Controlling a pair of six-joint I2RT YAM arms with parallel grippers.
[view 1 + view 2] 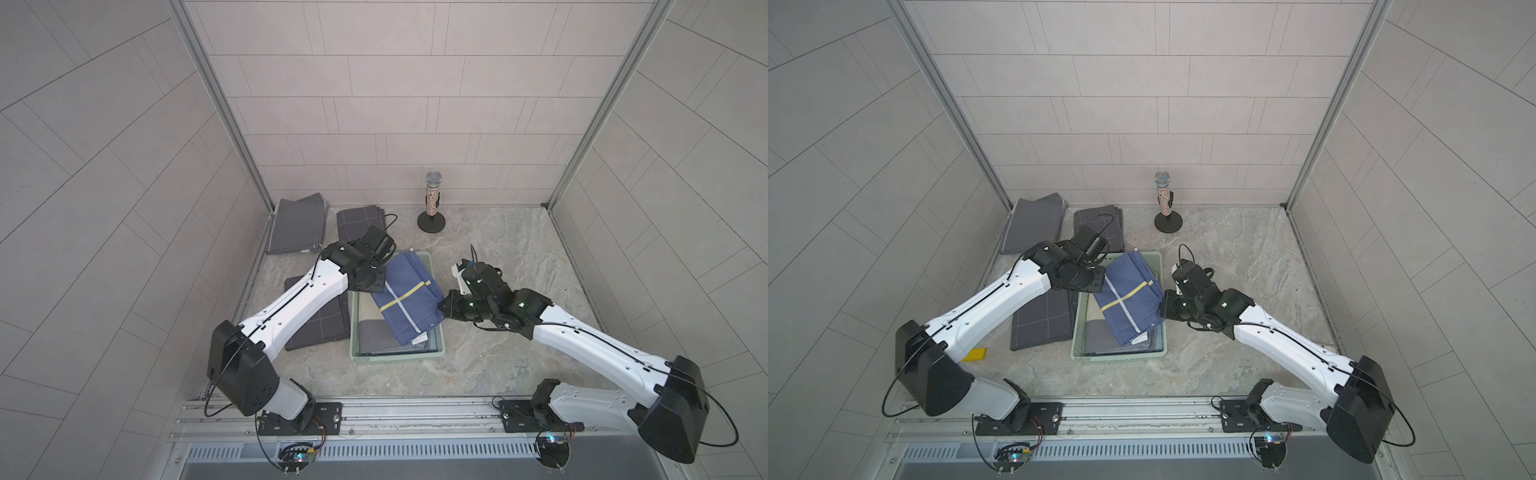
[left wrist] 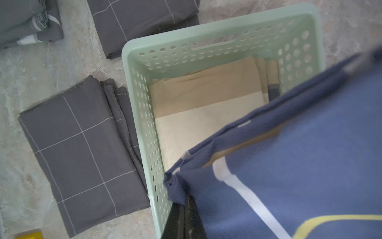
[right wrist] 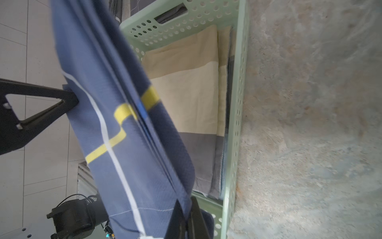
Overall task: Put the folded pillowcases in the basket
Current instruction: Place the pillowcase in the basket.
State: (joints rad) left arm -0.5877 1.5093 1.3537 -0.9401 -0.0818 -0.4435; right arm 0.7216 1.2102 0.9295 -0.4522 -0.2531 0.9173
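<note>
A folded blue pillowcase [image 1: 407,295] with white and yellow stripes hangs slanted above the mint-green basket [image 1: 397,356]. My left gripper [image 1: 380,282] is shut on its left edge, my right gripper [image 1: 442,307] on its right edge. In the left wrist view the black fingers [image 2: 192,215] pinch a bunched corner of the pillowcase [image 2: 299,165] over the basket's perforated wall [image 2: 142,115]. The right wrist view shows the right gripper [image 3: 186,204] clamped on the cloth's [image 3: 128,149] lower edge, with the basket [image 3: 237,124] below. A folded beige and grey cloth [image 3: 186,87] lies inside the basket.
Folded grey checked cloths lie left of the basket [image 1: 318,316] and behind it [image 1: 361,222], with a plain grey one [image 1: 297,224] in the back left corner. A glittery microphone on a round stand [image 1: 432,203] stands at the back. A yellow block [image 1: 974,354] sits near the left arm.
</note>
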